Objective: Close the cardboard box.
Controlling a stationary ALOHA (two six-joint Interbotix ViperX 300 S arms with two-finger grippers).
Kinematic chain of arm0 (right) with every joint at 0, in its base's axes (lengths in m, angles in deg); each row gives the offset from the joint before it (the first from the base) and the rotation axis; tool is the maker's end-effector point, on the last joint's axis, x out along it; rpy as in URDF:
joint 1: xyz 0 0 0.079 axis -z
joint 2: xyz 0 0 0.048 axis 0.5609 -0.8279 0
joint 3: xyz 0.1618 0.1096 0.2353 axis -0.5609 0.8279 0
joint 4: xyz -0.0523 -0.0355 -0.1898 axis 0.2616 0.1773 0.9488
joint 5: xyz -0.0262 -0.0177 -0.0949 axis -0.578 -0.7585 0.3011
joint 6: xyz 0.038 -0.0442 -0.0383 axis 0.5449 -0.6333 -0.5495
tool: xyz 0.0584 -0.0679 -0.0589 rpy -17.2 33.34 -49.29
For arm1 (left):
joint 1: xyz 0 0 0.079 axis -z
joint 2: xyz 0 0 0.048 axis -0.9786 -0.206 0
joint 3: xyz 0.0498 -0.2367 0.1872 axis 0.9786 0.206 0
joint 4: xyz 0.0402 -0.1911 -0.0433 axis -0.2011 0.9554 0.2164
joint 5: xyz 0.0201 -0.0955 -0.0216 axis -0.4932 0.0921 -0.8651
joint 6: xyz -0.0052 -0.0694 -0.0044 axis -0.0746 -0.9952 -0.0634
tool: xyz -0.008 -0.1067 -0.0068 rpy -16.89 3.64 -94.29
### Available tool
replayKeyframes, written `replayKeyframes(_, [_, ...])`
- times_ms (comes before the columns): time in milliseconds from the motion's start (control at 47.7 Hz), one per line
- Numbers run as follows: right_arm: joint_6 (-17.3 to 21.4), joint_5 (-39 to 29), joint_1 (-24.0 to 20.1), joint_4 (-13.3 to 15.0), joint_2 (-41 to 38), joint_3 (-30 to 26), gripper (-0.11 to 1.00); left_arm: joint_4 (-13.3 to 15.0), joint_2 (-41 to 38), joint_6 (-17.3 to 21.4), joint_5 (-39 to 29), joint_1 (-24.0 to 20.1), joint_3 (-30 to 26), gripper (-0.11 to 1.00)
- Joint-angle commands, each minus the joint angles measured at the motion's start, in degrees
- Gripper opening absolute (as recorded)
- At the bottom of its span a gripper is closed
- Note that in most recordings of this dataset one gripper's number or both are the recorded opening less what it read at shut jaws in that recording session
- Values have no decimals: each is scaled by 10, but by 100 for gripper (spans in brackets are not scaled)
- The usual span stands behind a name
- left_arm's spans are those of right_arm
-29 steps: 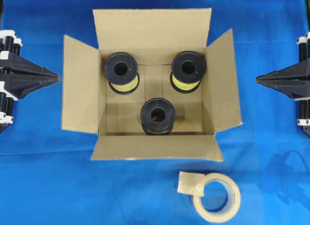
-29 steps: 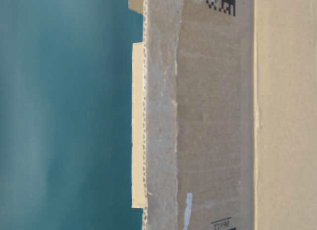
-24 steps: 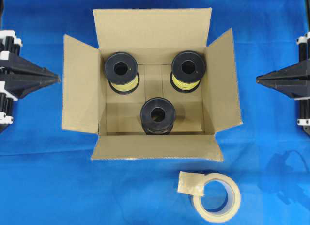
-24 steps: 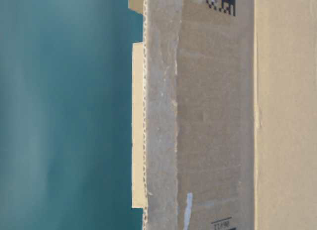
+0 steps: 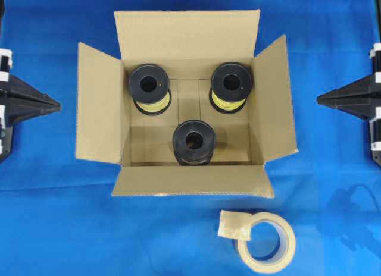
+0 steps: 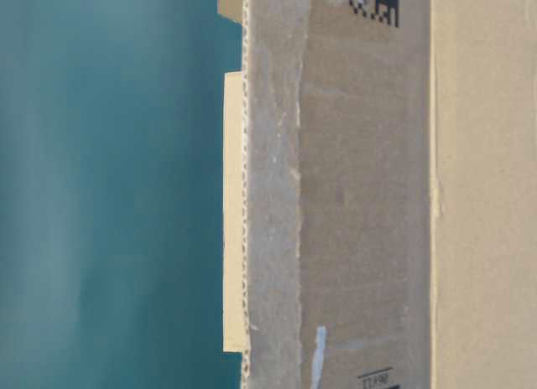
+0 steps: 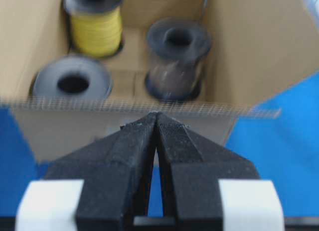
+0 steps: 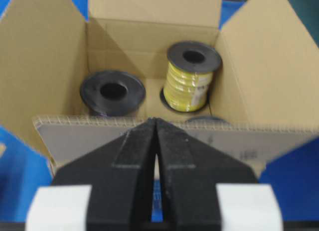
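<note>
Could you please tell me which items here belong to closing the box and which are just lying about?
Part of the job:
cardboard box, all four flaps open
left end effector
right end effector

Just lying about:
tape roll
three spools inside the box

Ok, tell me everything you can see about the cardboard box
The cardboard box is brown corrugated card, sitting upright on the blue cloth with all four flaps spread open. Inside stand three black-flanged spools, two wound with yellow. The table-level view shows a printed code and old tape on its outside. Neither gripper touches it.
</note>
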Motion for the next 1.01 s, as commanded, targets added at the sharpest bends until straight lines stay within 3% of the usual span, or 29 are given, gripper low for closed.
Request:
replayKeyframes(0, [2,11,4,-2,-14,9,0,1,-16,-3,19,-4,20,0])
replayKeyframes(398, [18,166,4,-33,-166,66,0,1,-103,-30,160,-4,85,0])
replayKeyframes(691, [18,219,4,-36,-217,60,0,1,-123,-31,215,-4,83,0])
replayKeyframes(984, [11,246,4,-33,-265,11,0,1,-181,-15,300,-4,47,0])
